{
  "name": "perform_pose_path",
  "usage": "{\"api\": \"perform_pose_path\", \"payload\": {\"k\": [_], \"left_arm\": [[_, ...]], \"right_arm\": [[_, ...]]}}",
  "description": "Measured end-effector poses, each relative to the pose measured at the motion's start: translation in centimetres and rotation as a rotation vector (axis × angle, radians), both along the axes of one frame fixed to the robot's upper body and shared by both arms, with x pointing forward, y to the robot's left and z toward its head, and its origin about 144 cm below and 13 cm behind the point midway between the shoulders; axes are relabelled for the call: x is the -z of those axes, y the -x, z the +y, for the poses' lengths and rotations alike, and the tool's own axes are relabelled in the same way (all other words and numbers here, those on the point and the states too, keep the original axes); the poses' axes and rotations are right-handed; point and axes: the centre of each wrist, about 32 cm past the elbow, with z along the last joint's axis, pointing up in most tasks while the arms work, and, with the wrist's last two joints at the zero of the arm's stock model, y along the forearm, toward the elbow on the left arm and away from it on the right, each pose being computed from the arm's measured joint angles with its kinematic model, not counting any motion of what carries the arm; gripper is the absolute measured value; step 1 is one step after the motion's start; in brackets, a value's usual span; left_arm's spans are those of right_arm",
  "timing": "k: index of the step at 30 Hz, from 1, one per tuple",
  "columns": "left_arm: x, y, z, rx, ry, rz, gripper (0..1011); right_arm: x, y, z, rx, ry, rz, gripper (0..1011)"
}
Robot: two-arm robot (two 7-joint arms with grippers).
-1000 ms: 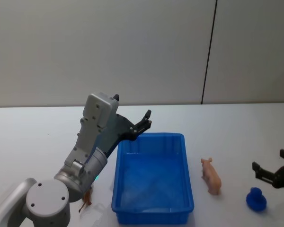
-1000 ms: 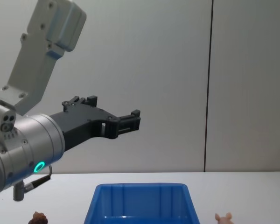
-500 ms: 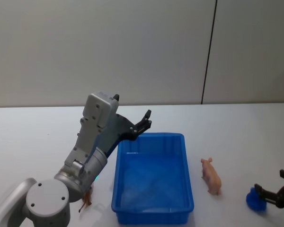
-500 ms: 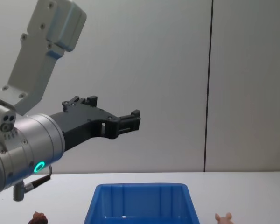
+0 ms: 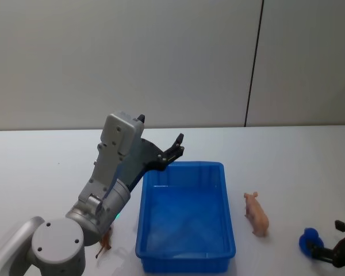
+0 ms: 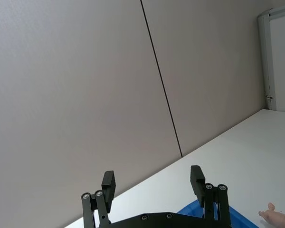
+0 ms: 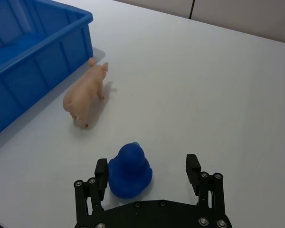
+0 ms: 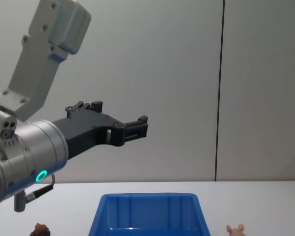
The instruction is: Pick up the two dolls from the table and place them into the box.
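Head view lets us take in the whole layout: the blue box point(image 5: 142, 230) stands on the white table point(image 5: 287, 155), with the pale pink doll point(image 5: 257, 214) just beside its right wall and the dark reddish-brown doll point(image 5: 105, 241) near its left front corner, half hidden behind the left arm. Both dolls lie on the tabletop, outside the box.

We see the left gripper point(image 5: 175, 147) raised above the box's far left corner. Chest view shows it from the side, well above the rim, and also catches the tops of both dolls at its lower edge. From the left wrist view we read its fingers point(image 6: 108, 183) as spread wide with nothing between them.

At the head view's lower right corner, the right gripper point(image 5: 332, 241) sits low beside a small blue duck-shaped figure point(image 5: 310, 241). Right wrist view tells us more: its fingers are parted on either side of that blue figure, one finger point(image 7: 101, 167) just beside it and the other apart, with the pink doll lying farther off near the box wall.
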Motion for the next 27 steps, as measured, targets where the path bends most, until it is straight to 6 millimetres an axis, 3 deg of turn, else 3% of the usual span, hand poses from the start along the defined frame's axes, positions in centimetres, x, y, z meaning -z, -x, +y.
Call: {"api": "perform_pose_path", "payload": {"k": [10,14,27], "left_arm": [[0.0,0.0,0.0,0.0,0.0,0.0,1001],[0.0,0.0,0.0,0.0,0.0,0.0,1001],[0.0,0.0,0.0,0.0,0.0,0.0,1001]], "right_arm": [[0.5,0.1,0.3,-0.014,0.002,0.011,1001],[0.8,0.0,0.4,-0.016,0.009,0.016,934],[1.3,-0.3,0.5,-0.018,0.014,0.044,561]]}}
